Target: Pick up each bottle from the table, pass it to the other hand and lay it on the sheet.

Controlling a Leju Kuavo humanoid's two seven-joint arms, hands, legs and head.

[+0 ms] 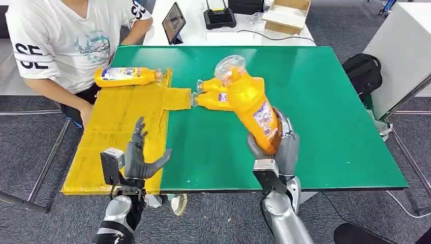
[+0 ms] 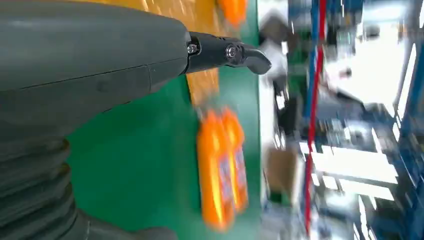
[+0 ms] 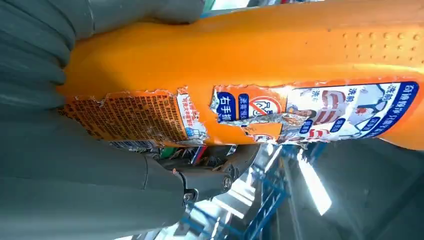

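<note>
Your right hand (image 1: 277,147) has its fingers wrapped round an orange bottle (image 1: 251,104), lifted and tilted over the green worktop (image 1: 315,112). Left hand (image 1: 138,155) hovers spread, holding nothing, above the yellow sheet (image 1: 109,127).

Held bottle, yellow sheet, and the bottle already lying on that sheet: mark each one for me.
held bottle (image 1: 252,104): head view, on its orange body above the right hand's grip.
yellow sheet (image 1: 113,142): head view, on a bare middle part.
bottle on the sheet (image 1: 124,76): head view, on its label.

green table (image 1: 315,101) | yellow sheet (image 1: 117,137) over left part, one bottle (image 1: 127,76) lying on it | two bottles (image 1: 213,94) lying mid-table
</note>
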